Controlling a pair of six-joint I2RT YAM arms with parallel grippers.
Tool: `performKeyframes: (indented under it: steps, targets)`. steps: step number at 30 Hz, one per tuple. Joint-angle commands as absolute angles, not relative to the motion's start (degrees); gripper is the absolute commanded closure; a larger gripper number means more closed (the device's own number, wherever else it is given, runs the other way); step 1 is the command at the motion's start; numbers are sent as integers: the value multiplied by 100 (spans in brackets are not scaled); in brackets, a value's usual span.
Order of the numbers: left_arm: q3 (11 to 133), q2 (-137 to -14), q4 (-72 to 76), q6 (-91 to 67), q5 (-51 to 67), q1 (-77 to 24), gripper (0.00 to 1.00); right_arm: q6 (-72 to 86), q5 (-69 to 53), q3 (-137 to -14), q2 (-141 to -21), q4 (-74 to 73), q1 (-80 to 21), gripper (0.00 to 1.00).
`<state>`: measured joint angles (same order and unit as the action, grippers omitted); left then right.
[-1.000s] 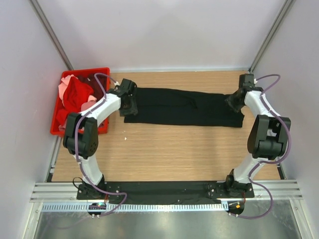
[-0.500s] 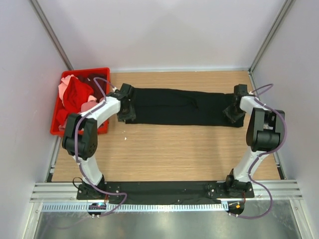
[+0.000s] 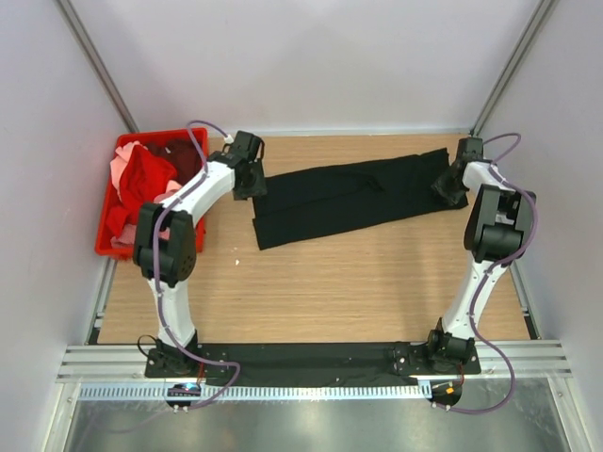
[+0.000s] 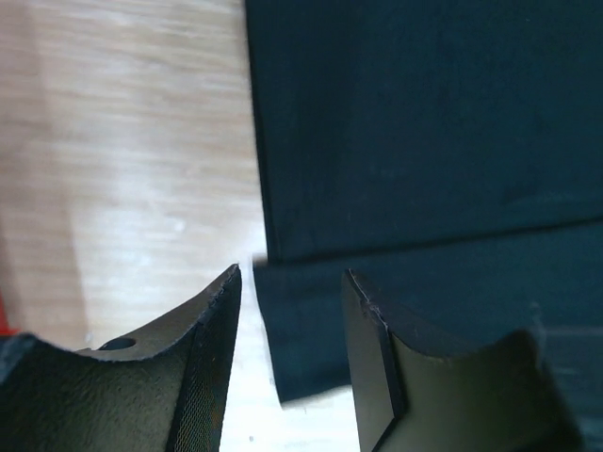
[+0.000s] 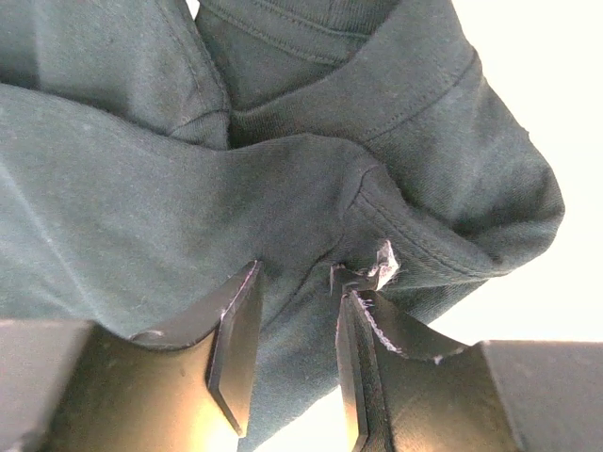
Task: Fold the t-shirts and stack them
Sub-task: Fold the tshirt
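Observation:
A black t-shirt (image 3: 349, 198), folded into a long strip, lies slanted across the far half of the table. My left gripper (image 3: 252, 179) is at the strip's far left corner. In the left wrist view the gripper (image 4: 290, 273) is open, and the cloth's (image 4: 405, 122) edge and a corner lie under the gap. My right gripper (image 3: 448, 186) is at the strip's right end. In the right wrist view it (image 5: 297, 273) is part open around bunched black cloth (image 5: 122, 188) that fills the gap. Red (image 3: 146, 179) and pink (image 3: 121, 168) shirts lie heaped in the crate.
A red plastic crate (image 3: 108, 247) stands at the table's far left against the left wall. White walls with metal posts close the table in on three sides. Bare wood (image 3: 330, 292) lies between the shirt and the arm bases.
The right gripper moved toward the back wall and took the strip's right end with it, so the strip now lies slanted. The left gripper moved back to the strip's far left corner.

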<state>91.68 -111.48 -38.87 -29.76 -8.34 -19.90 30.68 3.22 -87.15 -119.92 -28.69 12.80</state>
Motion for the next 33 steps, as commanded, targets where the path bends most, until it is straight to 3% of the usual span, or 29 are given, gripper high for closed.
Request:
performKeyframes:
  steps: [1, 7, 11, 13, 19, 33]
  targets:
    - [9571, -11645, -3981, -2550, -905, -2004, 52, 2734, -429, -9243, -12699, -2646, 1266, 58]
    - [9896, -12216, -3920, -2312, -993, -2013, 53, 2418, -1001, -10290, -13385, -2698, 1204, 56]
    - [9651, -12427, -3561, -2329, -634, -2004, 54, 2373, -1055, -10416, -13132, -2883, 1090, 52]
    - [9502, -12454, -3472, -2443, -563, -2013, 54, 2417, -985, -10127, -12632, -2874, 1072, 44]
    - [9343, -12534, -4077, -3049, -1098, -2004, 57, 2795, -738, -9205, -11201, -3199, 1055, 41]
    - [7269, -11163, -3814, -3902, -1152, -2355, 62, 2856, -940, -7533, -8861, -3445, 1020, 38]
